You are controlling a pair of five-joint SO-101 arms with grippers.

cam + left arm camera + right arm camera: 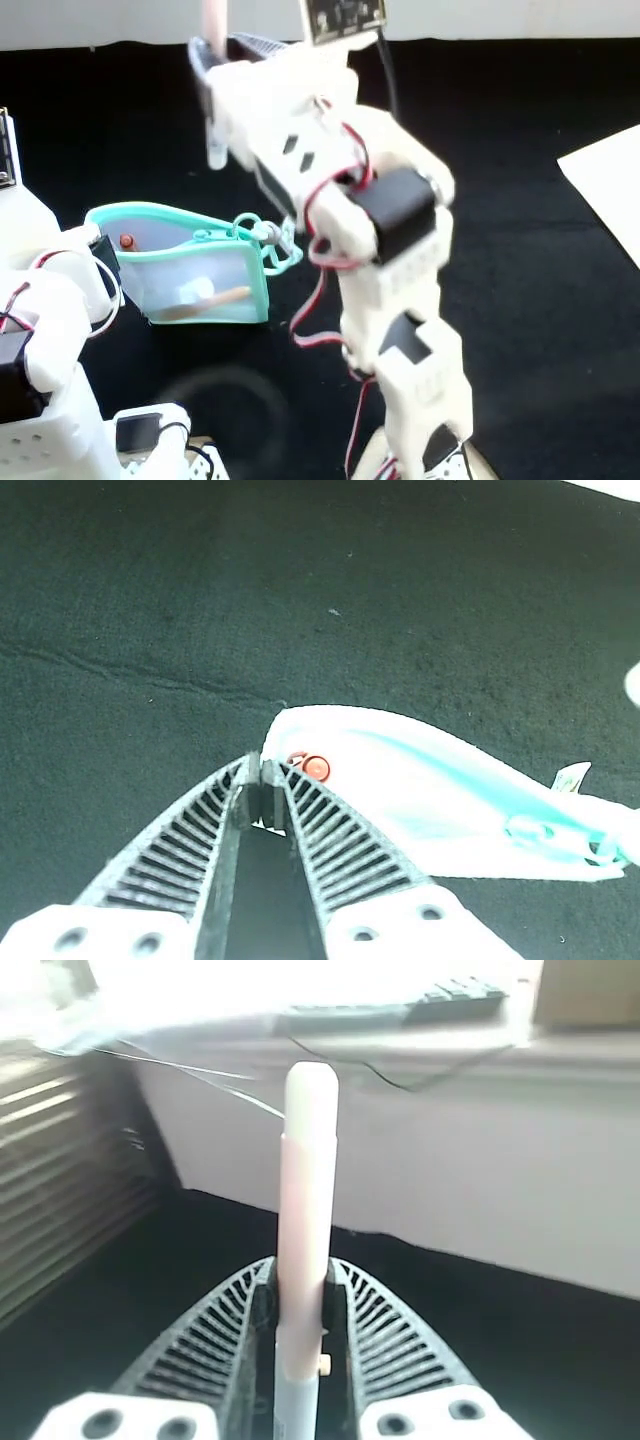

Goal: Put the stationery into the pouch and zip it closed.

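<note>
The teal pouch point(180, 270) lies on the black table with its mouth open and facing up. Through its clear side I see a brown stick and a white item point(205, 295), and a red bit point(126, 241) sits near its left end. My left gripper point(100, 250) is shut on that left end; in the left wrist view the fingertips point(262, 775) pinch the pouch's rim point(420, 800) beside the red bit point(315, 767). My right gripper point(222, 60) is raised above and behind the pouch, shut on a pen point(215, 110) held upright. The right wrist view has the pen's pink cap point(308, 1180) rising between the gripper's point(300, 1270) fingers.
The pouch's zipper pull and teal loop point(272, 240) hang at its right end, close under the right arm. A white sheet point(605, 180) lies at the table's right edge. A small board point(343, 18) sits on my raised right arm.
</note>
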